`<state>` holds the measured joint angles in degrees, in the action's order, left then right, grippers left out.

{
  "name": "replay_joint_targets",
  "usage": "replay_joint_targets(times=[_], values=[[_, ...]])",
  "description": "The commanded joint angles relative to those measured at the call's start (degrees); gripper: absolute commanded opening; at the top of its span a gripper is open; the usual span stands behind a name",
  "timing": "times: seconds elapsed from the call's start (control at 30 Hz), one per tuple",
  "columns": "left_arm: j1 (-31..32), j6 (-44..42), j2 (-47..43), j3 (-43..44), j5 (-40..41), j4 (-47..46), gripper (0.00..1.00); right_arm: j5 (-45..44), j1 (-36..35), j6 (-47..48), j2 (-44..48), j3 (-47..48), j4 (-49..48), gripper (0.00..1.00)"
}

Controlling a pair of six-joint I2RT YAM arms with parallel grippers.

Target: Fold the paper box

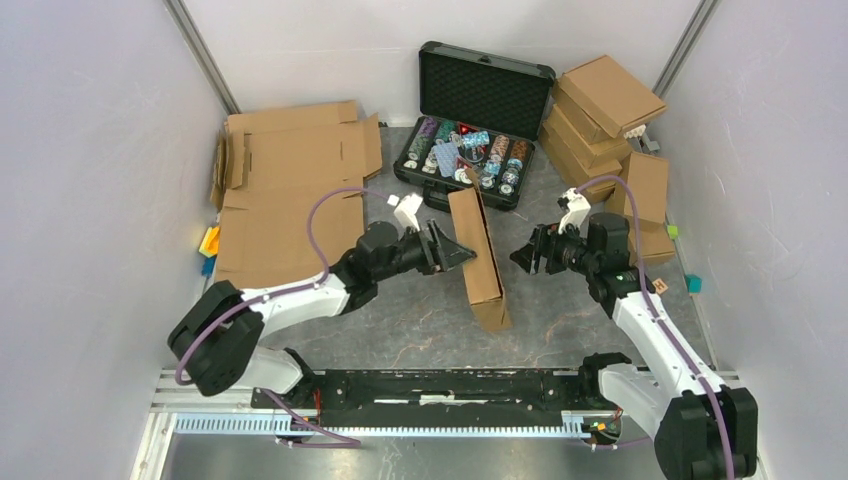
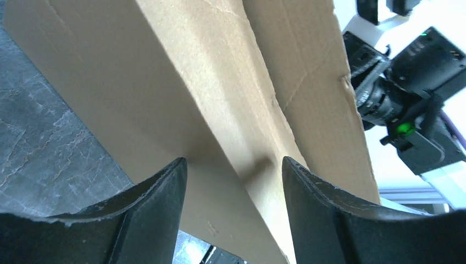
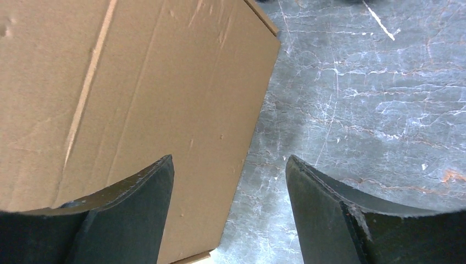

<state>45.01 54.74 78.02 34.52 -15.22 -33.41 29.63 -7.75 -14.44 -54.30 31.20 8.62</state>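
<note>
Paper box [image 1: 480, 255] stands on its long edge on the grey table [image 1: 400, 320], folded into a flat brown pack with its lid still ajar, and you find it between the two tools. Your left gripper [image 1: 462, 252] points at the box's broad side, with its jaws wide apart and nothing clamped between them. In the left wrist view the cardboard fills the space just ahead of both fingers [image 2: 159, 203], and a fold edge runs across the gap; whether a fingertip touches the cardboard, I cannot tell. Your right gripper [image 1: 527, 258] faces the opposite side of the box, also with jaws wide and holding nothing. From above, a narrow strip of table shows between its fingertips and the box. In the right wrist view the box lies ahead of one finger and bare table ahead of the other. Beyond the box, seen from above, a black case [image 1: 485, 95] lies open with coloured chips inside. Behind the right gripper folded boxes [image 1: 605, 105] are stacked, and behind the left gripper flat cardboard sheets [image 1: 290, 190] lie on the table.
</note>
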Motion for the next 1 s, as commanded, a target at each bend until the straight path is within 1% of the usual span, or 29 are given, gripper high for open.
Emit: replay_joint_targets(times=[0.0,0.03,0.13,0.23,0.33,0.43,0.5,0.57,0.6,0.67,0.73,0.87,0.97], values=[[1.29,-8.03,3.75,9.36,-0.72,12.45,0.70,-0.74,0.38,1.32,1.71,3.16,1.12,0.80],[1.47,-9.47,4.76,10.79,-0.48,15.75,0.69,-1.16,0.65,1.45,2.09,3.32,1.66,0.80],[2.21,-11.95,6.76,13.39,0.68,20.80,0.65,-4.14,1.77,1.38,5.02,3.87,2.78,0.80],[4.09,-15.39,9.36,18.30,3.43,28.96,0.65,-7.69,2.26,0.13,10.32,4.36,2.15,0.80],[5.46,-16.71,11.33,21.10,5.59,32.60,0.65,-7.17,2.26,-0.11,12.34,6.66,3.33,0.80],[6.35,-16.94,12.14,22.08,6.70,33.01,0.66,-5.98,2.21,0.11,13.79,8.37,4.58,0.82],[6.49,-16.84,12.41,22.38,6.78,33.06,0.67,-3.46,2.21,-0.51,15.31,8.74,3.99,0.87],[6.57,-16.68,12.27,22.47,6.57,32.93,0.68,-1.06,2.23,-1.04,15.73,9.32,4.57,0.96],[6.54,-16.54,12.12,22.43,6.21,32.44,0.68,0.64,2.23,-0.93,15.03,9.84,5.74,0.98],[6.58,-16.42,11.76,22.76,5.63,32.17,0.69,4.76,2.23,-0.10,13.07,10.41,8.52,0.98],[6.57,-16.21,11.41,23.17,5.33,31.96,0.70,8.62,2.21,-0.40,12.76,9.32,8.44,0.98],[6.58,-14.35,9.78,22.88,3.39,29.22,0.73,10.09,1.45,-0.64,14.05,8.74,9.58,0.98],[6.58,-13.17,8.85,22.70,2.68,27.68,0.74,11.21,-0.52,-0.92,13.74,10.35,12.17,0.98]])
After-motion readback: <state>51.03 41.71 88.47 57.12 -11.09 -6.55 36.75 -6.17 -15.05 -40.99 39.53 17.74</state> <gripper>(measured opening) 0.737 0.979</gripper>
